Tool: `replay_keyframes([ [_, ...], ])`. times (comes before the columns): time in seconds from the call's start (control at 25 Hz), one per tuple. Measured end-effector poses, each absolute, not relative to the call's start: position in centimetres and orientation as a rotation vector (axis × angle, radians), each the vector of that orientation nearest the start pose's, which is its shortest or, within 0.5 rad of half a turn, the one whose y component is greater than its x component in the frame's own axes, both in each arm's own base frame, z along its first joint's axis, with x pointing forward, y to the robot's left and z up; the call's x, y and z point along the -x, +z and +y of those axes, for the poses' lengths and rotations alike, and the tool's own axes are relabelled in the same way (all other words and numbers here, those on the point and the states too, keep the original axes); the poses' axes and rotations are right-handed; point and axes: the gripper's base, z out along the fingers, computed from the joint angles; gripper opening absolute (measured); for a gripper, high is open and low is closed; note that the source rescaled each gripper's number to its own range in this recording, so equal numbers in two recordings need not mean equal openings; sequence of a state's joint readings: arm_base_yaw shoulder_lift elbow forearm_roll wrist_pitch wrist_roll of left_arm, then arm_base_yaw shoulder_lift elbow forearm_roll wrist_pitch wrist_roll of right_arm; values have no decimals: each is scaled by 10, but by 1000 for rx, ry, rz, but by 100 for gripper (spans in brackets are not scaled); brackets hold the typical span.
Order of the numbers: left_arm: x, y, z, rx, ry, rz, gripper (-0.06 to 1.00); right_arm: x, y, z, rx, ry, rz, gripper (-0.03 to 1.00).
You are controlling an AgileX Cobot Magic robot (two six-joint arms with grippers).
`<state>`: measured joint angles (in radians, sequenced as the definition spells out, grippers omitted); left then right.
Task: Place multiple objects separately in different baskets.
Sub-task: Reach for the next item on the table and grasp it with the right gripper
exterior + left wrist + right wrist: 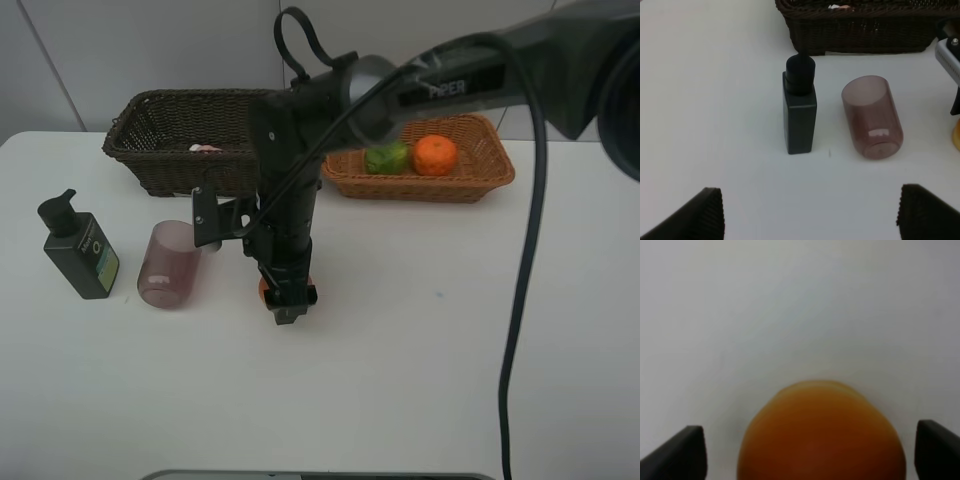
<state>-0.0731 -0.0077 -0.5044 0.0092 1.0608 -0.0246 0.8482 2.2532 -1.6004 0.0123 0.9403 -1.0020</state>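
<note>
My right gripper points straight down at the table's middle, open, its fingers on either side of the red-orange fruit with gaps showing. In the right wrist view the fruit sits between the fingertips on the white table. The purple cup lies on its side beside the dark green pump bottle. The light basket holds the green fruit and the orange. A pink item shows inside the dark basket. My left gripper is open, short of the pump bottle and cup.
The right arm and its black cable stretch from the upper right over the light basket. The dark basket stands just behind the bottle and cup. Bare white table lies to the front and right.
</note>
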Motion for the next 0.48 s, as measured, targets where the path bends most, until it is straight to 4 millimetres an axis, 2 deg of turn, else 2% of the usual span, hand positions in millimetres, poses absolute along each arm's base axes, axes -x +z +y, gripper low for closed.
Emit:
replay_keyframes([
  [0.24, 7, 278, 1, -49, -51, 2032, 81, -289, 96, 328, 2470, -6, 1861, 85],
  [0.32, 7, 278, 1, -49, -51, 2032, 81, -289, 96, 328, 2468, -6, 1859, 73],
  [0.4, 7, 278, 1, -49, -51, 2032, 81, -290, 96, 328, 2470, -16, 1852, 49],
  [0.48, 7, 278, 1, -49, -51, 2032, 81, -290, 96, 328, 2472, -16, 1853, 48],
])
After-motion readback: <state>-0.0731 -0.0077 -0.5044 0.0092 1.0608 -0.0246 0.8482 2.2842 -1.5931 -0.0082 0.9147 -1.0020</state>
